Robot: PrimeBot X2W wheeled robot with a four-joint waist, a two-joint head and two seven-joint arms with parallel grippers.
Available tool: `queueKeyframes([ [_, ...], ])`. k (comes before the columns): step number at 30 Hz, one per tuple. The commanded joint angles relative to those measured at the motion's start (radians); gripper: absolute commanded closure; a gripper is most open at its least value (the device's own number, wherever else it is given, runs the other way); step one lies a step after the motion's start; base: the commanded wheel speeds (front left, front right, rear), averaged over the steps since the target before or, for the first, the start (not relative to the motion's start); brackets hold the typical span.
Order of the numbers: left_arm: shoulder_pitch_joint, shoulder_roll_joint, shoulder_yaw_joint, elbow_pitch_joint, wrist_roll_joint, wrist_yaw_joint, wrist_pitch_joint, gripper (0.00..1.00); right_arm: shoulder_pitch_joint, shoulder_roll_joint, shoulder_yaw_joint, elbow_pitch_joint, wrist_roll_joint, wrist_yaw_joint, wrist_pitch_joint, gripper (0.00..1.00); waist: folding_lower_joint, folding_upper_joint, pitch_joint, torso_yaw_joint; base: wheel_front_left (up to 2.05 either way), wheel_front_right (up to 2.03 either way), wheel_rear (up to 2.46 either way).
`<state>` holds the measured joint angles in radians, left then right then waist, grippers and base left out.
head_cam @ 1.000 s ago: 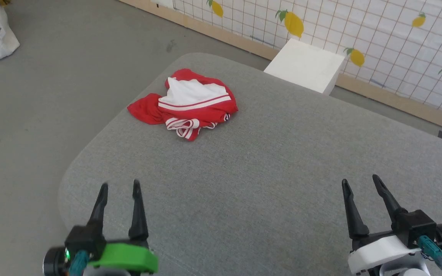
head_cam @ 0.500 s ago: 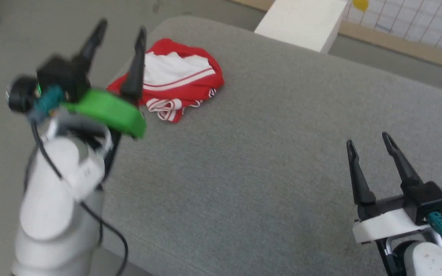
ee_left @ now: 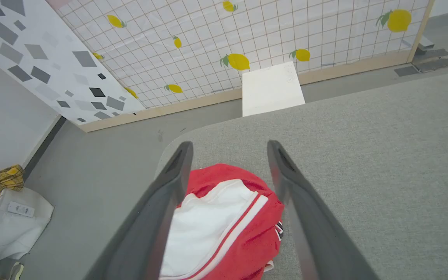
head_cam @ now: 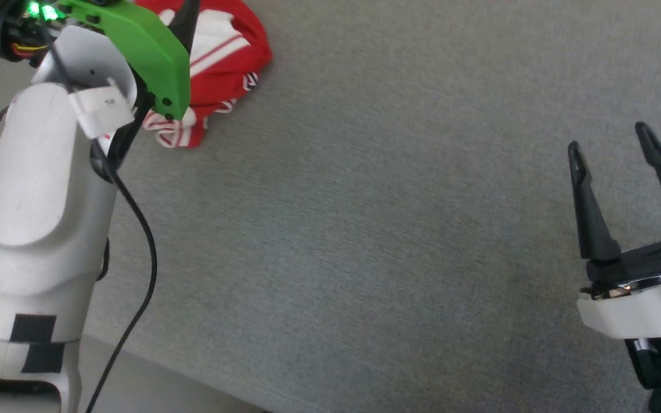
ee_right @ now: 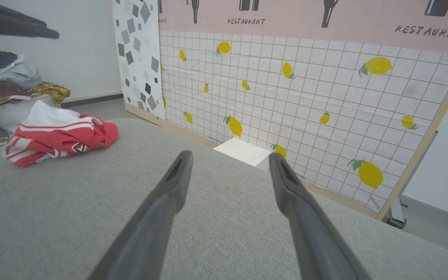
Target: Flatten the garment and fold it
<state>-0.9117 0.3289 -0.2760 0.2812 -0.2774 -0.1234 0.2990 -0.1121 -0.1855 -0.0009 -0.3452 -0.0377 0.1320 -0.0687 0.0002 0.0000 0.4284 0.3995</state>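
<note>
Layers of the bunched red jersey tee could be pinched together by the left gripper, jaws apart and aimed at it; the right gripper is likewise spread, well away.

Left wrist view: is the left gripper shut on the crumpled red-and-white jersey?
No, the left gripper is open, its two dark fingers spread wide, with the crumpled red-and-white jersey lying loose on the grey fabric table.

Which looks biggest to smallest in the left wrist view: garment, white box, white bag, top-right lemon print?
1. garment, also nearest the camera.
2. white bag and white box, too alike to rank.
3. lemon print.
</note>
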Motion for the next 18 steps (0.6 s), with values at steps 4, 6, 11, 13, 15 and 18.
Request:
queueKeyframes([
  [4, -0.044, 0.043, -0.028, 0.08, -0.019, -0.007, 0.082, 0.0, -0.034, -0.02, -0.002, -0.036, 0.019, -0.001, 0.011, 0.0, -0.0002, 0.0, 0.162, -0.098, 0.0, 0.0, 0.0],
  [6, -0.047, 0.064, -0.04, 0.114, -0.019, -0.007, 0.134, 0.0, -0.039, -0.022, -0.004, -0.043, 0.024, -0.001, 0.014, 0.0, -0.0002, 0.0, 0.181, -0.11, 0.0, 0.0, 0.0],
  [11, -0.027, 0.116, -0.044, 0.175, -0.022, 0.004, 0.256, 0.0, -0.04, -0.029, -0.021, -0.048, 0.036, -0.001, 0.014, 0.0, -0.0002, 0.0, 0.217, -0.132, 0.0, 0.0, 0.0],
  [13, -0.012, 0.125, -0.031, 0.184, -0.032, 0.02, 0.274, 0.0, -0.039, -0.032, -0.028, -0.05, 0.041, -0.001, 0.013, 0.0, -0.0002, 0.0, 0.228, -0.138, 0.0, 0.0, 0.0],
  [15, 0.009, 0.129, -0.021, 0.192, -0.042, 0.036, 0.285, 0.0, -0.038, -0.036, -0.033, -0.053, 0.044, -0.001, 0.012, 0.0, -0.0002, 0.0, 0.235, -0.141, 0.0, 0.0, 0.0],
  [18, 0.035, 0.147, -0.02, 0.199, -0.036, 0.047, 0.274, 0.0, -0.04, -0.042, -0.033, -0.055, 0.051, -0.001, 0.013, 0.0, -0.0002, 0.0, 0.24, -0.148, 0.0, 0.0, 0.0],
])
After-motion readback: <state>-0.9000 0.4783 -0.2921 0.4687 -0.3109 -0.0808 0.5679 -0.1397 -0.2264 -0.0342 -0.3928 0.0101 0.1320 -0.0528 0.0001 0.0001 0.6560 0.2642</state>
